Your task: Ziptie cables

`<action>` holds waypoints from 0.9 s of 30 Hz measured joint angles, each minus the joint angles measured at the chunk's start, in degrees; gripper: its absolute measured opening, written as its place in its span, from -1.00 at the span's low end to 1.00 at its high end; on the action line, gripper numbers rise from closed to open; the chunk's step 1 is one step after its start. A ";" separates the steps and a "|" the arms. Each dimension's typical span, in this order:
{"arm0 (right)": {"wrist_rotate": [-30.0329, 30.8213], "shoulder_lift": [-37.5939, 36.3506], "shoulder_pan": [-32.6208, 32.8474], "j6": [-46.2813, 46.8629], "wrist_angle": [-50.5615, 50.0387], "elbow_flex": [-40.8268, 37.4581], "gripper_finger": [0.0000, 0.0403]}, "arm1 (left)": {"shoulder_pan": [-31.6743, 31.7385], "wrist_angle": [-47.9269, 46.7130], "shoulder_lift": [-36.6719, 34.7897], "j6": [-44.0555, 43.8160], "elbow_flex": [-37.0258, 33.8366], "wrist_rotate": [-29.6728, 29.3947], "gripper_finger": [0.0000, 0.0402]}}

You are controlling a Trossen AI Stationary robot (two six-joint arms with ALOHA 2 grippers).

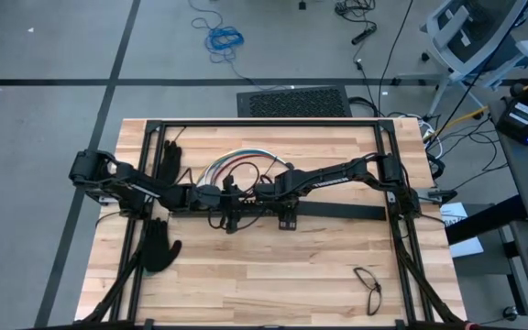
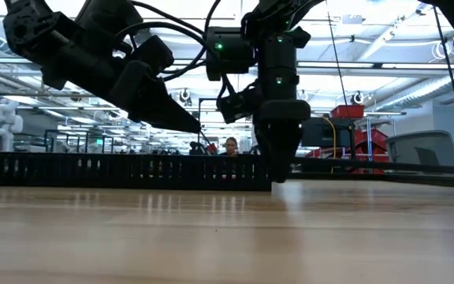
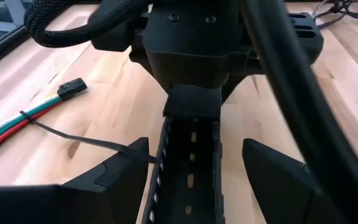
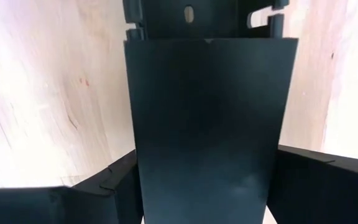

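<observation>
A long black slotted bar lies on the wooden table. It runs between the open fingers of my left gripper, which slants down over it. My right gripper points straight down and is shut on the bar farther along. The cables are red, green and blue wires ending in a black plug. They lie on the table beside the bar. A thin dark ziptie is looped around them, and its tail reaches to my left finger's tip. In the high view the cables curl just beyond both grippers. My right gripper pinches the black bar by its two long sides between its two fingers. The fingers come from above, point down and lie across the bar. The bar lies flat on the table.
Two black gloves lie at the table's left. A pair of glasses lies near the front right. A black frame runs around the table's edges. Bare wood stretches in front of the grippers.
</observation>
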 joint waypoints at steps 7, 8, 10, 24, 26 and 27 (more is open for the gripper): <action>0.11 0.00 0.00 -2.15 -1.55 0.00 0.30 | 0.00 -0.11 -0.02 -0.29 0.02 0.50 0.27; 0.13 0.00 0.00 -2.95 -1.64 0.00 0.32 | 0.00 -0.11 -0.02 -0.64 0.02 0.51 0.27; 0.36 0.00 0.00 -4.88 -1.35 0.00 0.35 | 0.00 -0.11 -0.02 -1.50 0.02 0.54 0.27; 5.15 0.00 -0.33 -8.12 -3.26 0.00 0.44 | -0.15 -0.13 -0.06 -2.98 0.02 0.54 0.27; 5.00 0.00 -0.33 -7.62 -4.29 0.00 0.46 | -0.32 -0.13 -0.07 -2.98 0.02 0.55 0.27; 4.96 0.00 -0.31 -7.61 -4.33 0.00 0.46 | -0.43 -0.12 -0.07 -2.98 0.02 0.56 0.27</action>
